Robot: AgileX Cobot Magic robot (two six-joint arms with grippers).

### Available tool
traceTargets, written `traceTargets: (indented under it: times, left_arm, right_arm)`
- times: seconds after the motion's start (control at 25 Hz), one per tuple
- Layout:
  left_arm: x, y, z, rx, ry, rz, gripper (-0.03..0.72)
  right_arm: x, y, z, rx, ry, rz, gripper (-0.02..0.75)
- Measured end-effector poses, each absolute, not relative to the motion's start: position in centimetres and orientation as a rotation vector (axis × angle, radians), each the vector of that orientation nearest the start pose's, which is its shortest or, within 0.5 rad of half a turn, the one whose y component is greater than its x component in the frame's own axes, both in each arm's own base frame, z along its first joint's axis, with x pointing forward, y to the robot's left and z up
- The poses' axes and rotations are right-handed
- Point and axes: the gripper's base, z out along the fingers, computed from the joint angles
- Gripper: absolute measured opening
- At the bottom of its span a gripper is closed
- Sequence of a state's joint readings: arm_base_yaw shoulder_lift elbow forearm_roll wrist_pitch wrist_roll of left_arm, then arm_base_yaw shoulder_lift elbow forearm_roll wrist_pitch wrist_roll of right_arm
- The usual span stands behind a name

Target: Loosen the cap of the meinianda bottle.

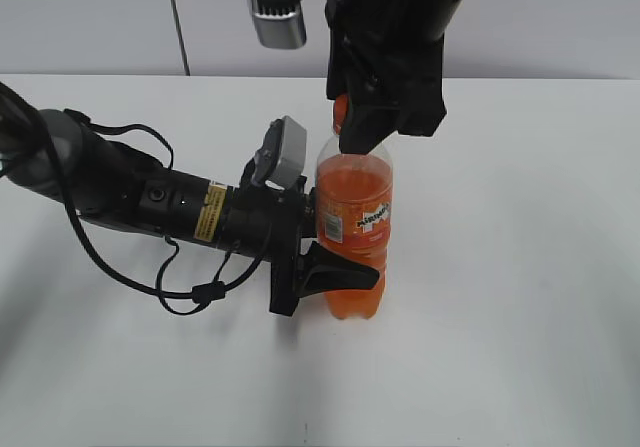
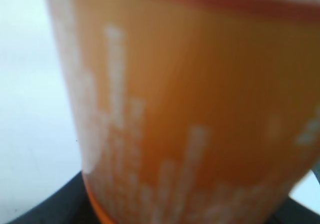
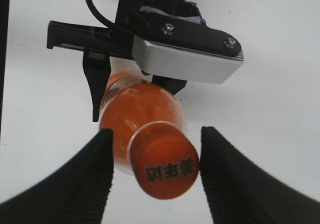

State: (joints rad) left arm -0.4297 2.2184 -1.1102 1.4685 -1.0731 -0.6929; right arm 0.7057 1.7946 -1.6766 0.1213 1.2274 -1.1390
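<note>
The meinianda bottle (image 1: 355,192) stands upright on the white table, filled with orange drink and wrapped in an orange label. My left gripper (image 1: 345,262) comes in from the left and is shut on its lower body; one black finger (image 1: 345,272) crosses the front. In the left wrist view the bottle (image 2: 190,108) fills the frame, blurred. My right gripper (image 1: 352,132) hangs down over the bottle's top, where a sliver of orange cap (image 1: 338,113) shows. In the right wrist view the cap (image 3: 167,169) sits between the open gripper (image 3: 157,134), with a clear gap on the left and the right finger (image 3: 225,179) very close.
The left arm (image 1: 150,197) and its looping cable (image 1: 200,292) lie across the table's left half. The left wrist's grey camera housing (image 3: 185,58) sits just left of the bottle. Bare white table (image 1: 520,297) extends right and in front.
</note>
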Motion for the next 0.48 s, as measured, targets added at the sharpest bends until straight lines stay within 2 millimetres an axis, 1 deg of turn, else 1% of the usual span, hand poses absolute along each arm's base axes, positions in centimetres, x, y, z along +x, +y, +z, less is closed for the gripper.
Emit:
traceTargets:
  times: [0.24, 0.48]
  left_arm:
    - [31.3, -23.1, 9.0, 1.478, 1.525, -1.117, 0.400]
    - [31.3, -23.1, 9.0, 1.477, 1.527, -1.118, 0.400]
  right_arm:
    - [28.2, 25.4, 31.8, -2.193, 1.757, 0.079, 0.436]
    - [27.4, 25.0, 33.5, -2.106, 1.789, 0.120, 0.438]
